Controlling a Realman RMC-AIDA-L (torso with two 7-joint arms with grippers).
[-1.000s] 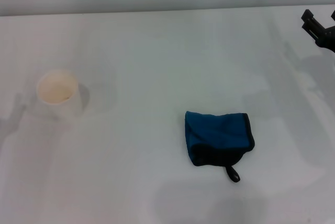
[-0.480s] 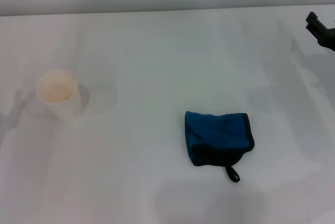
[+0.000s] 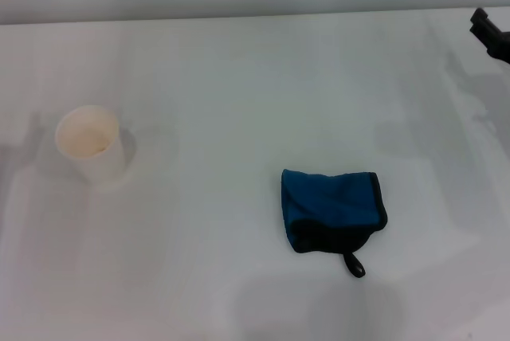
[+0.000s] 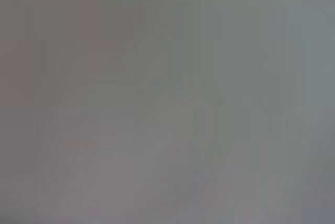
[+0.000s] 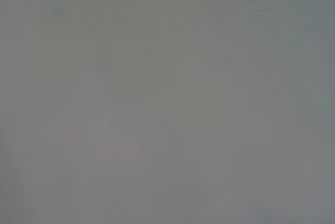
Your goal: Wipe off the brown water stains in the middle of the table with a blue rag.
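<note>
The blue rag [image 3: 333,209] lies crumpled on the white table [image 3: 239,94], right of centre and toward the front, its black loop tab pointing to the front edge. Nothing is touching it. The brown water stains are out of view: no tan patch shows on the tabletop. Only a black tip of my right gripper [image 3: 492,30] shows at the far right edge of the head view, well behind and to the right of the rag. My left gripper is not in view. Both wrist views show only a plain grey surface.
A white paper cup [image 3: 89,144] with a beige inside stands upright at the left of the table. The table's far edge [image 3: 239,16] meets a pale wall.
My right gripper has drawn back toward the right edge, so less of it shows now. The rag and cup have not moved.
</note>
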